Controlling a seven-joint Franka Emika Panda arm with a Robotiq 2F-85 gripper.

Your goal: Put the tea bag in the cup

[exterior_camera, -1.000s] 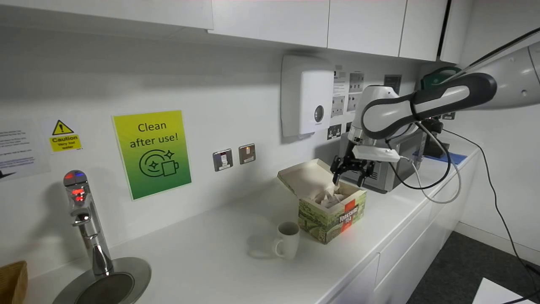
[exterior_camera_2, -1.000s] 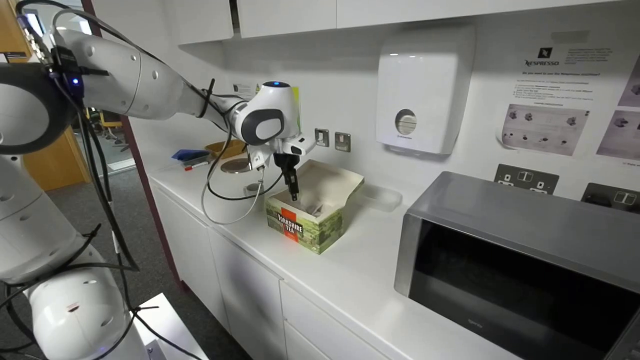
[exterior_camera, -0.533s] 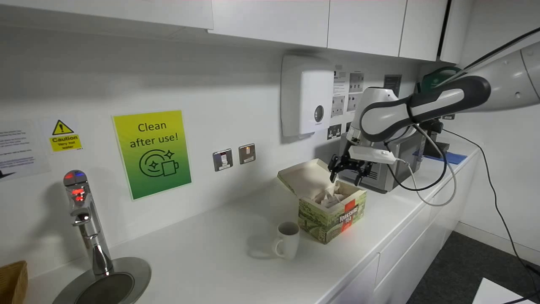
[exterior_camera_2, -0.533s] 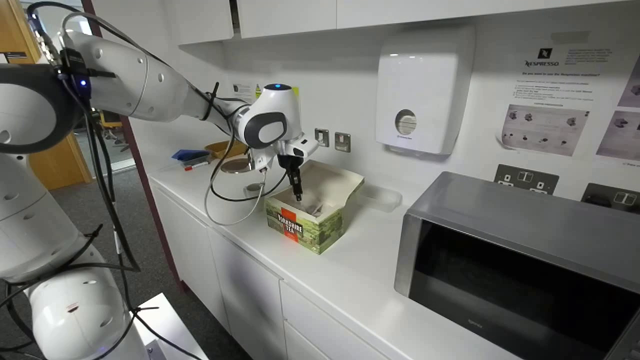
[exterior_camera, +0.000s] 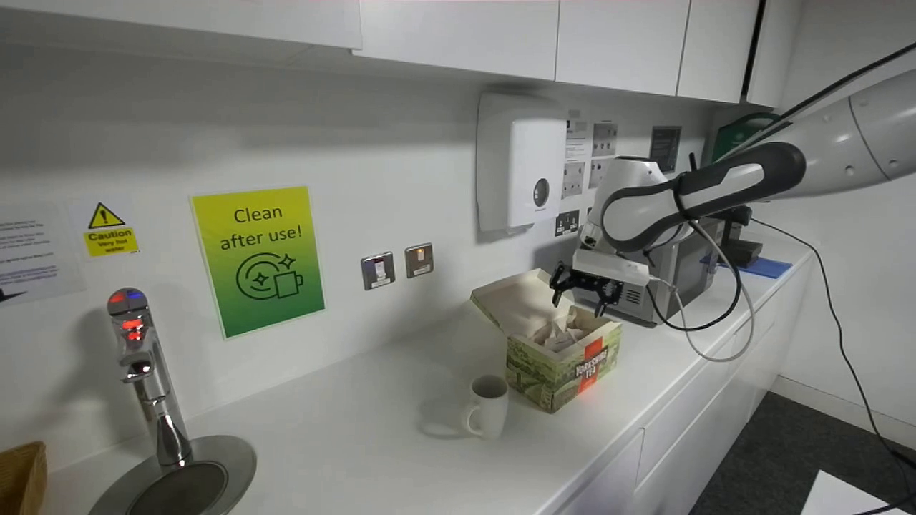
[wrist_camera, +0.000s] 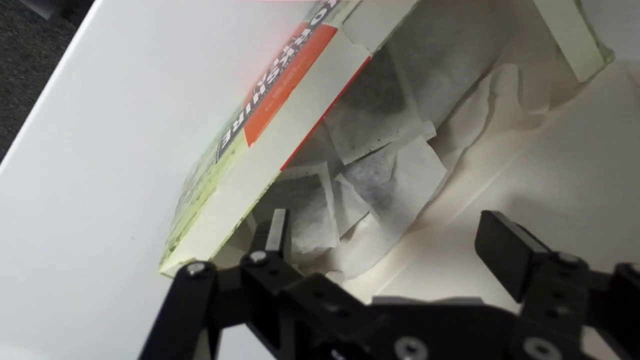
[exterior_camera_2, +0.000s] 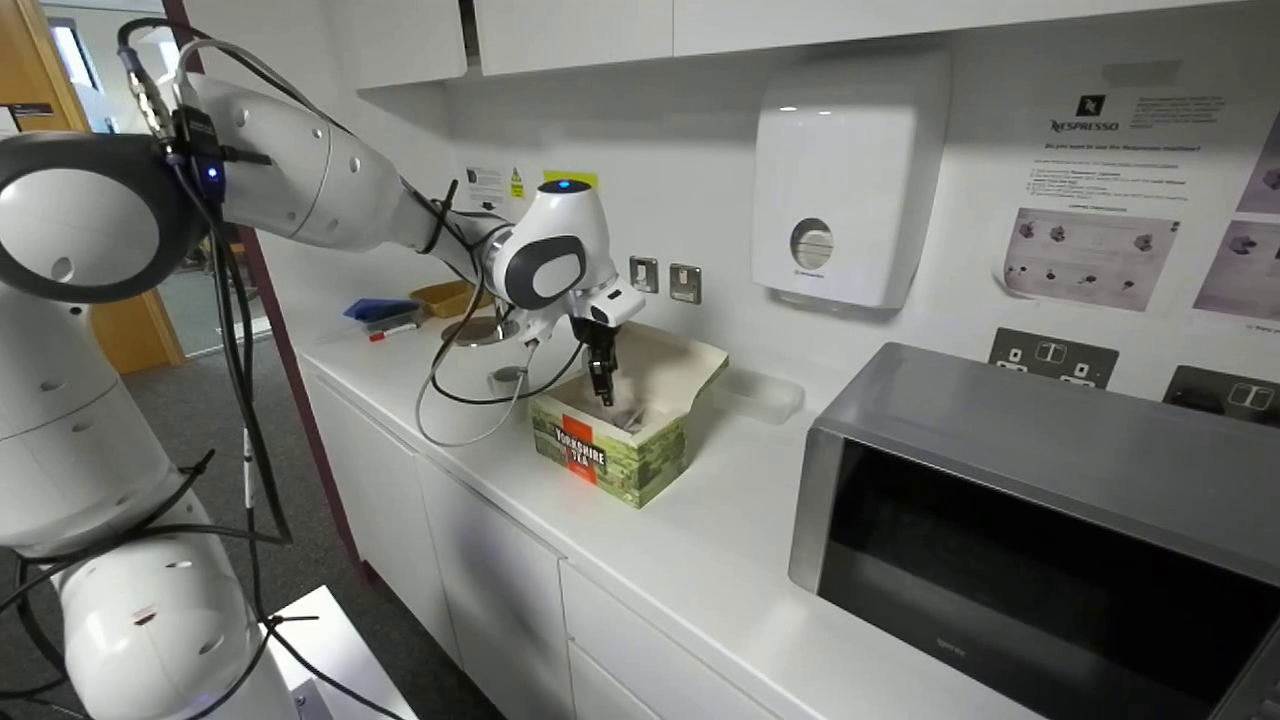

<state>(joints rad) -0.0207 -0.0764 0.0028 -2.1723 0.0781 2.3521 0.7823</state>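
Observation:
The cup is white with a side handle and stands upright beside the tea box on the counter. In an exterior view the cup shows partly behind a cable. The tea box is open, with its lid raised towards the wall. Pale tea bags lie loose and overlapping inside; they also show in an exterior view. My gripper is open and empty above the box. In the wrist view the gripper has one finger over the box's near corner and the other over the lid side.
The raised lid stands behind the gripper. A clear plastic tub lies near the wall, and a microwave stands beyond it. A tap and drain are past the cup. A dispenser hangs on the wall.
My gripper has shifted slightly across the box towards the lid and tilted a little, staying open. The cup and box have not moved.

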